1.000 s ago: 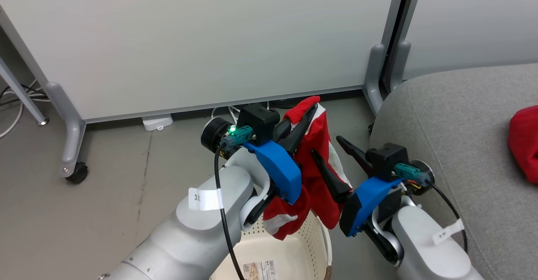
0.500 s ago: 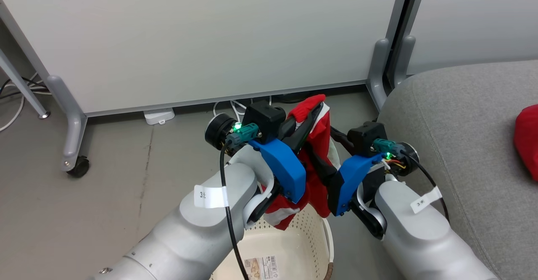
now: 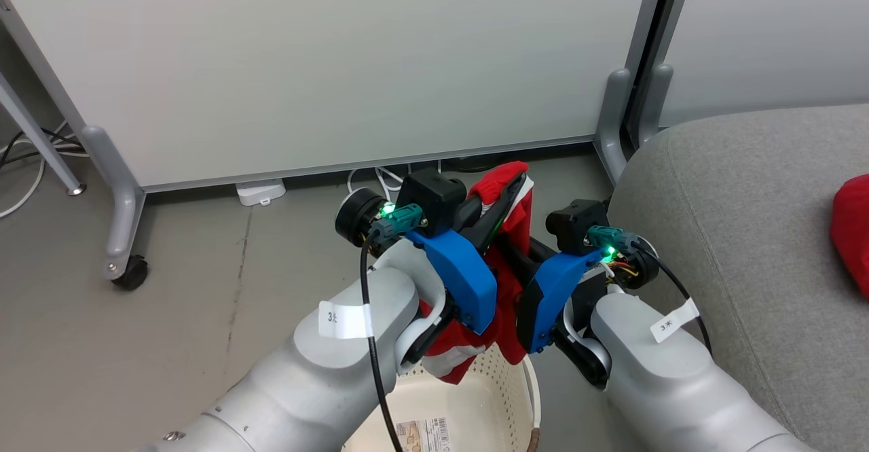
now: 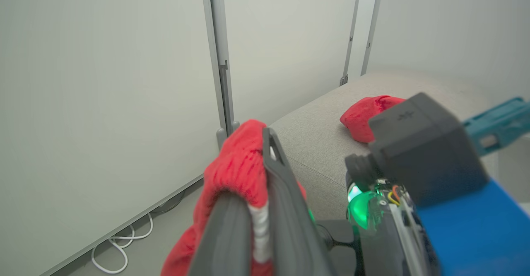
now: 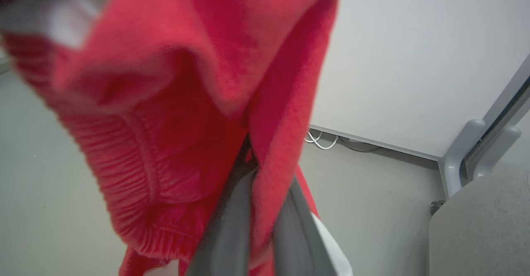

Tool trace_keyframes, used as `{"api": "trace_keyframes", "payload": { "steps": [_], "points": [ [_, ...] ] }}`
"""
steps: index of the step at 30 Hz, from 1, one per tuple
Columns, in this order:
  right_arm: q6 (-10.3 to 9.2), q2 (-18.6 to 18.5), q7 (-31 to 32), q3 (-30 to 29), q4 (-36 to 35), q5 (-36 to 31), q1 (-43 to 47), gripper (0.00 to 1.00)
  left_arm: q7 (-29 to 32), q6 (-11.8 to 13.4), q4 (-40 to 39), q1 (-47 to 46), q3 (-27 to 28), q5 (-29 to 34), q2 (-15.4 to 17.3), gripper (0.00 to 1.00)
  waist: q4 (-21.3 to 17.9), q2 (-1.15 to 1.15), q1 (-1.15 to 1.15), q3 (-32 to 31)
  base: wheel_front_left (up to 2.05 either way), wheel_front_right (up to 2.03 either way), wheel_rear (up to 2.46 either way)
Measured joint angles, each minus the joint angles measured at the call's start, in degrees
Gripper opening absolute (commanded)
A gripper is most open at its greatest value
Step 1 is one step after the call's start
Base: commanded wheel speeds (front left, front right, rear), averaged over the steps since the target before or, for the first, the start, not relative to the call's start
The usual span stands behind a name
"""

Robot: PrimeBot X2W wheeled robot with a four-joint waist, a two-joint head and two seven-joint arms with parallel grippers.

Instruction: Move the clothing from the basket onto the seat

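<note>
Bright, even, diffuse light, with faint soft shadows on the smooth grey floor [image 3: 204, 303]. Crisp in head view. Close up in right wrist view, the soft bright-red knitted garment [image 5: 174, 114] blurs heavily.

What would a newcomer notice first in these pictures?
A red garment hangs above the basket, pinched by both the left claw and the right claw. A second red garment lies on the grey seat at the right of the head view.
</note>
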Motion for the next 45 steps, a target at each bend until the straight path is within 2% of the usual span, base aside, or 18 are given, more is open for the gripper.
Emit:
{"api": "trace_keyframes", "payload": {
  "steps": [23,24,26,27,36,45],
  "points": [
    [0.00,-0.2,-2.4,7.4,2.9,8.9,-2.4,0.00,-0.3,0.7,1.5,-0.3,-1.0,-1.6,0.0,0.01,-0.8,0.00,0.00,-0.6,0.00,0.00,0.00],
    [0.00,-0.3,-2.4,7.6,3.0,9.1,-2.5,0.00,-0.3,0.7,1.6,-0.3,-1.0,-1.8,0.0,0.39,-0.8,0.00,0.00,-0.6,0.00,0.00,0.00],
    [0.00,-0.3,-2.4,7.9,3.2,9.5,-2.7,0.00,-0.3,0.7,1.7,-0.3,-1.0,-1.9,0.0,0.90,-0.9,0.00,0.00,-0.6,0.00,0.00,0.00],
    [0.00,-0.3,-2.5,8.0,3.2,9.8,-2.7,0.00,-0.3,0.7,1.8,-0.3,-1.1,-1.9,0.0,1.00,-0.9,0.00,0.00,-0.7,0.00,0.00,0.00],
    [0.00,-0.9,-2.6,8.5,3.3,10.9,-3.3,0.00,-0.4,0.9,2.0,0.8,-0.2,-1.7,0.1,1.00,-1.2,0.00,0.00,-0.7,0.00,0.00,0.00],
    [0.00,-2.1,-2.6,7.6,2.2,10.9,-3.3,0.00,-0.4,2.0,-3.5,8.1,4.8,2.4,3.6,1.00,-1.2,0.00,0.00,-0.6,0.00,0.00,0.00]
  ]
}}
